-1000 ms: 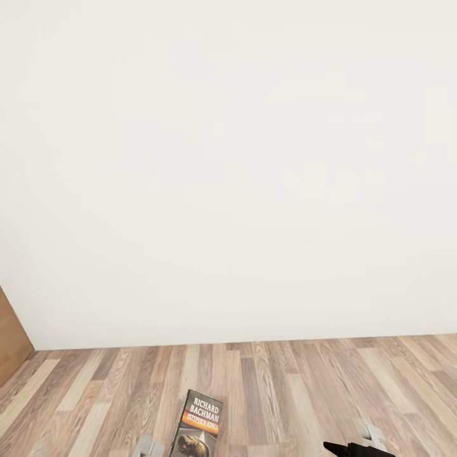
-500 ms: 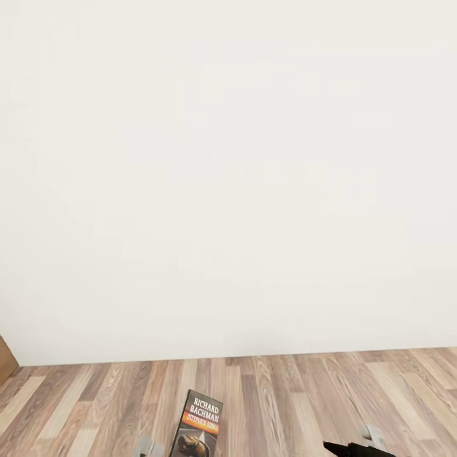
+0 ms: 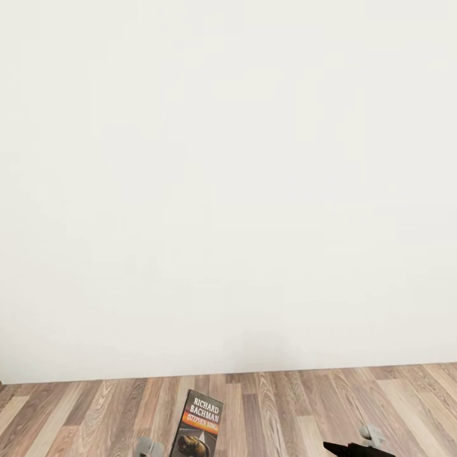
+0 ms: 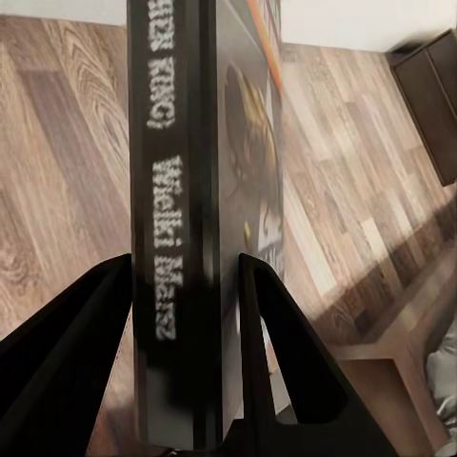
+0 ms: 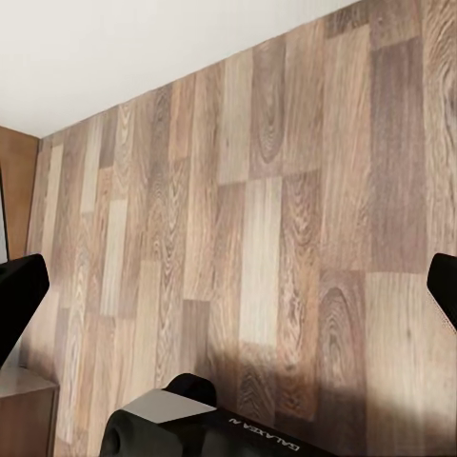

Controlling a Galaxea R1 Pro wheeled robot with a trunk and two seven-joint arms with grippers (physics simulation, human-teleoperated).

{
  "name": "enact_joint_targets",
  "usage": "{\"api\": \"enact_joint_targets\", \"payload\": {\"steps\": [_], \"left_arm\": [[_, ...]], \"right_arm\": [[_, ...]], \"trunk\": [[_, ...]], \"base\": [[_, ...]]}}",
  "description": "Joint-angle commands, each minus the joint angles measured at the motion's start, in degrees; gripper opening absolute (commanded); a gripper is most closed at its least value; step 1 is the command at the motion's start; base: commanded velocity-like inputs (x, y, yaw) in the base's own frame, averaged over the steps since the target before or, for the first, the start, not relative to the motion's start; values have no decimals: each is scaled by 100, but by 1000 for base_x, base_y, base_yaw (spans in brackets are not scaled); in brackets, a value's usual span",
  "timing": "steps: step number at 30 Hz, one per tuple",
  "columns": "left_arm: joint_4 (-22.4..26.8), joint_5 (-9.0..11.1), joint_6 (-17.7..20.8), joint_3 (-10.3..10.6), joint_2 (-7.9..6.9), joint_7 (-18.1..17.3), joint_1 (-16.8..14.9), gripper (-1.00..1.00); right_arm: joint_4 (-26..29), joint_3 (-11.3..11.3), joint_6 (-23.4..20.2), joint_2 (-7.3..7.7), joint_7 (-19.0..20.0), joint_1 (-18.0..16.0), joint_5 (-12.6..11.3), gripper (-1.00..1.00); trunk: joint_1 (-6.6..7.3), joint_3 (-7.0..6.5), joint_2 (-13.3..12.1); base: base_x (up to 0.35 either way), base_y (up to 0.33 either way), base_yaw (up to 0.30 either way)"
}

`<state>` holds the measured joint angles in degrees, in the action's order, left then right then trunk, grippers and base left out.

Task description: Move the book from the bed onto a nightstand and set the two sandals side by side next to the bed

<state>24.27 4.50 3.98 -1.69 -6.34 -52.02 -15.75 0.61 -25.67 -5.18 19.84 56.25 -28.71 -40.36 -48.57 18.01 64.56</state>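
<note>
Since the earlier frame the camera has swung, hiding the brown panel at left, while the left gripper (image 4: pixel 181 286) pinches the book (image 3: pixel 198 425) upright above the wood floor (image 3: pixel 285 406), right jaws spread.

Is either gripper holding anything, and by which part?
The left gripper clamps the book across its covers at one end; the right gripper is open, empty.

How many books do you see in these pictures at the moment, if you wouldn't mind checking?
1. The book is held upright between the fingers of the left gripper, above the wood floor in front of the white wall. Others may lie outside the views.
</note>
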Motion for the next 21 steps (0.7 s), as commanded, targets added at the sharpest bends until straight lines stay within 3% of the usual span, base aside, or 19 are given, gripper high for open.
{"api": "enact_joint_targets", "payload": {"steps": [1,14,21], "left_arm": [[0,42,42,-12,1,-27,-5,-100],[-1,50,42,-10,1,-27,-5,-100],[-2,44,42,-7,2,-27,-4,-100]], "right_arm": [[5,-35,-54,2,17,-3,-60,100],[3,-35,-53,2,15,-3,-57,100],[8,-34,-53,2,12,-3,-59,100]], "trunk": [[-3,7,4],[-3,7,4],[-3,7,4]], "base": [[267,0,0],[53,0,0],[261,0,0]]}}
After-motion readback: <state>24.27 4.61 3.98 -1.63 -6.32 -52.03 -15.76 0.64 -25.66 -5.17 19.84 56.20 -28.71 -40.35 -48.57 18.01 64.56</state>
